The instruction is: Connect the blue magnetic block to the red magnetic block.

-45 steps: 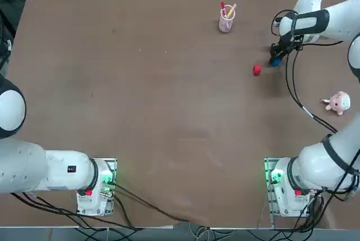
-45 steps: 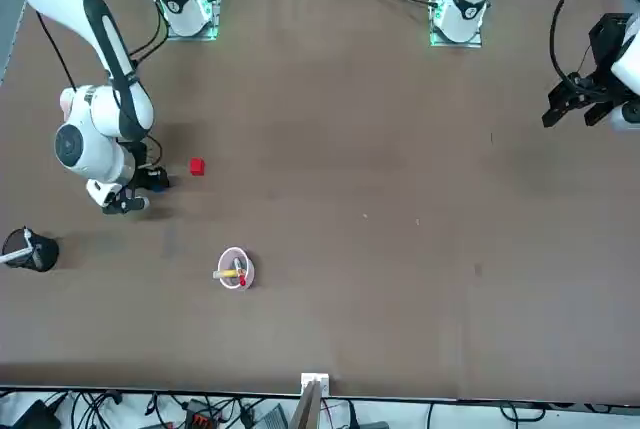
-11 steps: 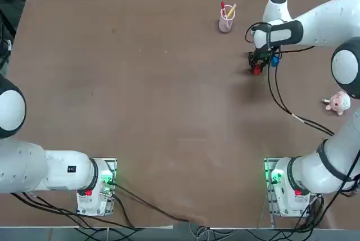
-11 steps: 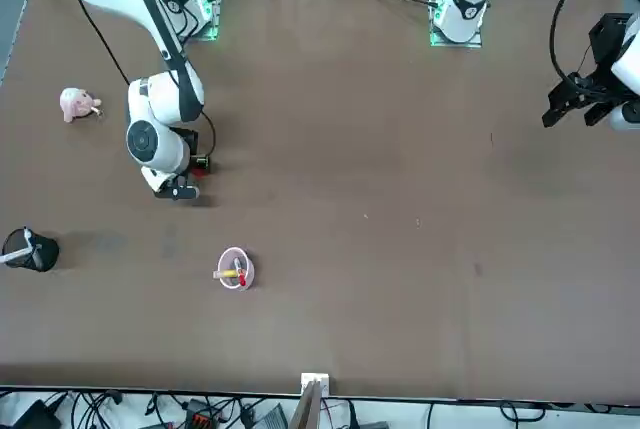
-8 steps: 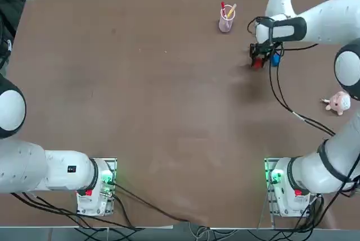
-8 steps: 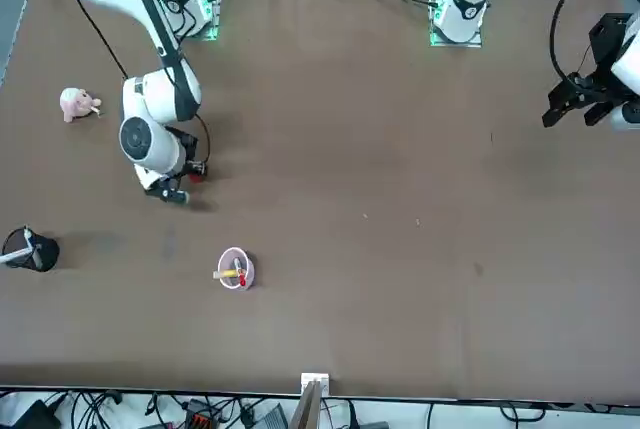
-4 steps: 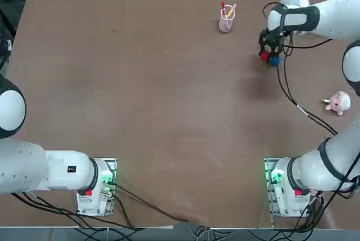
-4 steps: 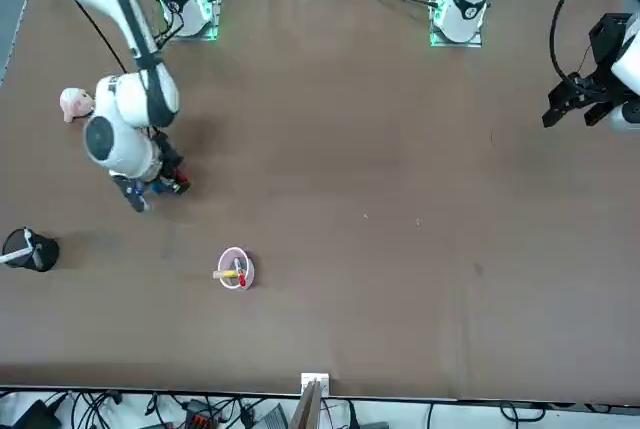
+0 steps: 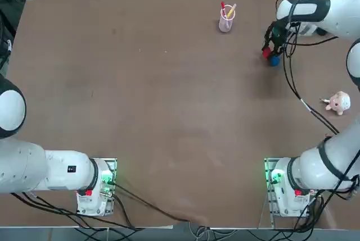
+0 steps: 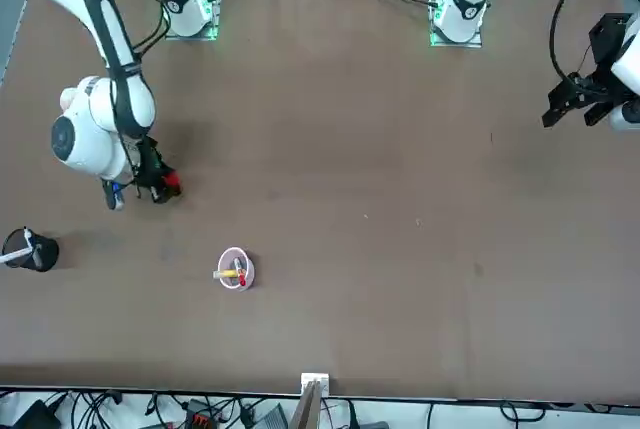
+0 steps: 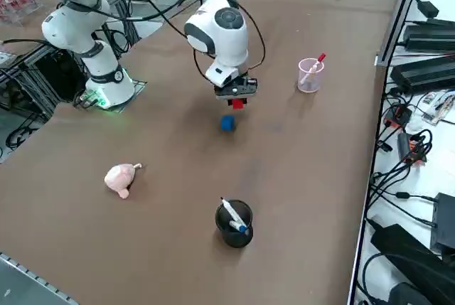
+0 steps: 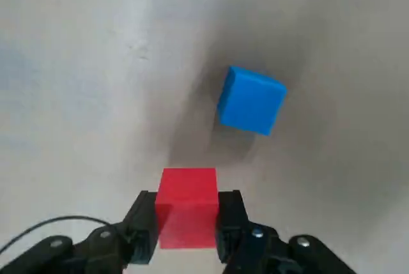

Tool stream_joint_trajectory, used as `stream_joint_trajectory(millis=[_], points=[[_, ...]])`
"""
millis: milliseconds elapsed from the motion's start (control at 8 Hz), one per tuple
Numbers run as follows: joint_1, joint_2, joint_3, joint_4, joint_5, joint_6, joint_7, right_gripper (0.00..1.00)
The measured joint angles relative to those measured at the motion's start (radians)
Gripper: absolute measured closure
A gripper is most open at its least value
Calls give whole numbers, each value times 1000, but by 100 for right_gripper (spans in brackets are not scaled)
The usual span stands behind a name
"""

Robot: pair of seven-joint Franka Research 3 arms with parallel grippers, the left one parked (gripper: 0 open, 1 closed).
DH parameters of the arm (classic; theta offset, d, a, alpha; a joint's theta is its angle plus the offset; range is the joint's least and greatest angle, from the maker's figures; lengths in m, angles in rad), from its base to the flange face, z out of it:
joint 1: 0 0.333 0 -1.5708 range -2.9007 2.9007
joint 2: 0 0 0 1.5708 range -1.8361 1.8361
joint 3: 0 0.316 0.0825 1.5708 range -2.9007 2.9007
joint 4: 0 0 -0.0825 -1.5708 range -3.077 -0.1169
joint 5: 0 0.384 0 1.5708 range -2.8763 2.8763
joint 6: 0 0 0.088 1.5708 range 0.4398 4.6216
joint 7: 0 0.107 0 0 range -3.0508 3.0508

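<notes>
The right gripper (image 12: 186, 218), raised above the brown table (image 9: 169, 95), clamps the small bright red magnetic cube (image 12: 187, 206) between its fingers. The small bright blue magnetic cube (image 11: 227, 123) lies on the table just below it, at the gripper's five o'clock in the top view, apart from the red one.

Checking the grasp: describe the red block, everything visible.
The red block is a small, plain, matte bright red cube, plastic by the look. It sits squarely between the right tool's black fingers, clamped on two opposite sides, lifted off the brown table. The blue block lies on the table apart from it, not touching.
</notes>
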Motion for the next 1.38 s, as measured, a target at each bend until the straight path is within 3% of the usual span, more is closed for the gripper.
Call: stream_joint_trajectory(millis=[500,1375], points=[[-7,60,0,-7,6,100,149,53],[-16,59,0,-46,11,110,158,53]])
